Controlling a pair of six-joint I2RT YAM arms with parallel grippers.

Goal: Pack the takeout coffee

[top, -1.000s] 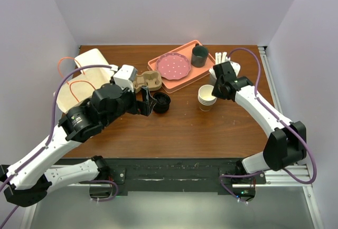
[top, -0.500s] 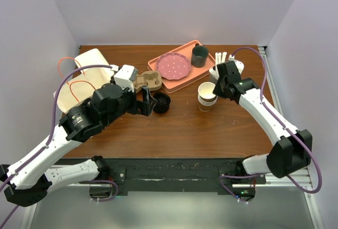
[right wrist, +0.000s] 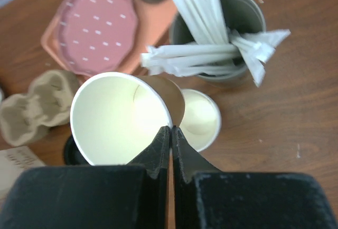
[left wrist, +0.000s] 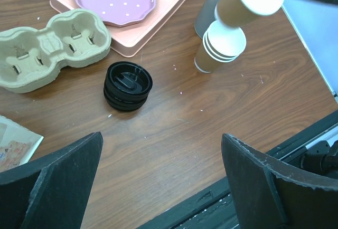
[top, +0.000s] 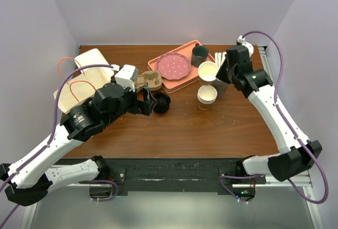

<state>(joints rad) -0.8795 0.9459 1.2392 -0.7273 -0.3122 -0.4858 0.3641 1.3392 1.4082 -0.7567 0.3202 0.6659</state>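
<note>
Cup [right wrist: 119, 118] lifted off the stack [top: 207, 96]

My left pincer [left wrist: 161, 150] hangs wide apart just by the lids [left wrist: 127, 85], holding nothing. Farther on, my right pincer [right wrist: 171, 129] is pinched tight on the rim of the cup. A second ago that cup sat on the stack; now it is up in the air above it. It has no lid yet, so I think a lid comes next. Straws [right wrist: 200, 60] stick out close beside the cup, so I must swing with care. The holder [top: 146, 81] sits past the lids, the bag [top: 87, 63] far left.
</note>
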